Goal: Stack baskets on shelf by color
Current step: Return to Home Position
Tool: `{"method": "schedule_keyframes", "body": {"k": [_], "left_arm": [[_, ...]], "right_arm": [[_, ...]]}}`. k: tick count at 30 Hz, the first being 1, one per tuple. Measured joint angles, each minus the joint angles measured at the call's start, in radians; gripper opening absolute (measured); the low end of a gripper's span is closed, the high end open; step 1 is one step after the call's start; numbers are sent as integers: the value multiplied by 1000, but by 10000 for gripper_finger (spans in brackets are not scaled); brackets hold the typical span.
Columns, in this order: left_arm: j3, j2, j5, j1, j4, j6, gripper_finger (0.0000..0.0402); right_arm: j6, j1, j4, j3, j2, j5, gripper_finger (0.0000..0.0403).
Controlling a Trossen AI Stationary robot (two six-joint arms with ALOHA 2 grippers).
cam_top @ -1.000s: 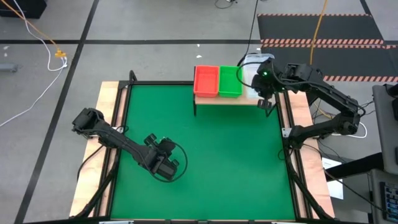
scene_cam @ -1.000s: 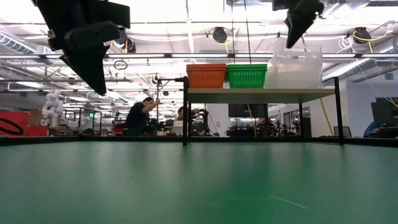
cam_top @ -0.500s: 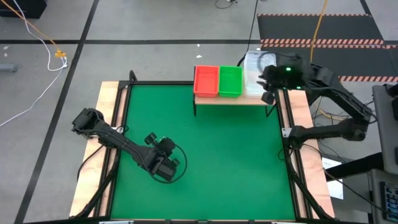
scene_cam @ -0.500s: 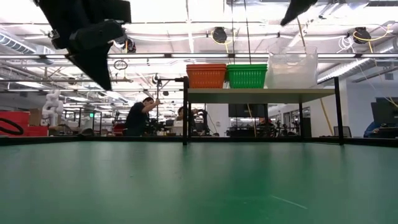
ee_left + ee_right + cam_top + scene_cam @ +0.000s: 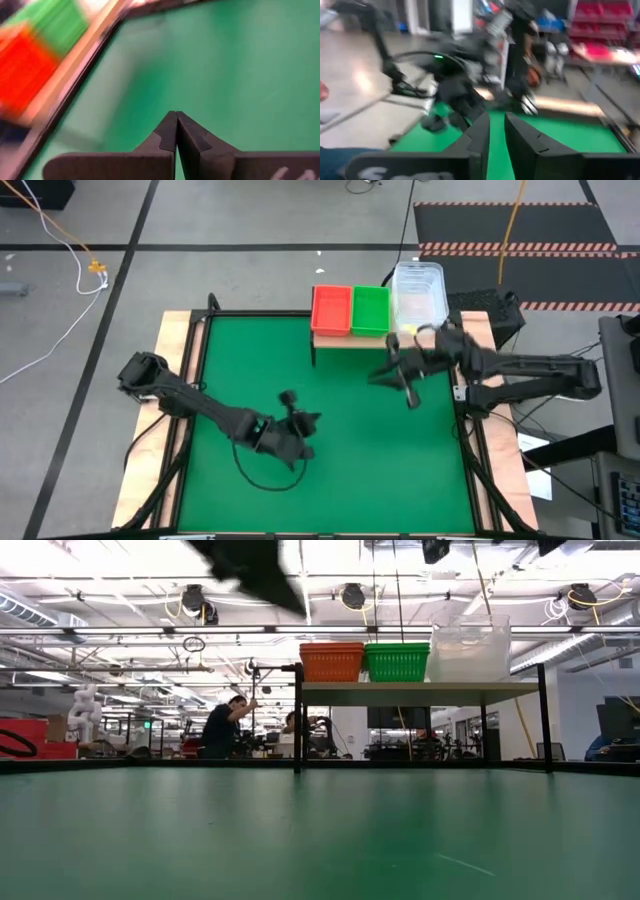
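On the shelf [image 5: 420, 692], baskets [image 5: 370, 310] untouched, left jaws pressed together far off, right jaws slightly parted nearby.

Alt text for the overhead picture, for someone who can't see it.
Orange-red baskets, green baskets and clear baskets sit side by side on a wooden shelf at the far edge of the green mat. Both arms reach over the mat, right hand near the shelf, left hand mid-table.

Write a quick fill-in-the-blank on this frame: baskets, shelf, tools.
On the shelf, the ___ baskets stand between the orange-red baskets and the clear baskets.
The left tool is ___, holding nothing.
The right tool, over the mat, holds ___ basket.
Missing: green; shut; no.
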Motion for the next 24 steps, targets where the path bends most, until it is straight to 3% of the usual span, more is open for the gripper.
{"method": "schedule_keyframes", "body": {"k": [4,8,11,15,18,24], "left_arm": [[-33,0,260,104,326,332,10],[-72,-21,456,225,414,402,3],[-140,-109,490,301,403,398,11],[-303,-326,583,371,464,419,12],[-478,-527,596,400,503,417,3],[-814,-853,609,455,699,449,8]], "right_arm": [[-52,155,143,-94,18,158,28],[-91,287,274,-185,18,301,6],[-86,335,450,-300,20,326,2],[-47,318,616,-429,17,381,3],[-33,277,612,-468,-28,417,1],[-54,185,377,-442,-204,395,1]]}}
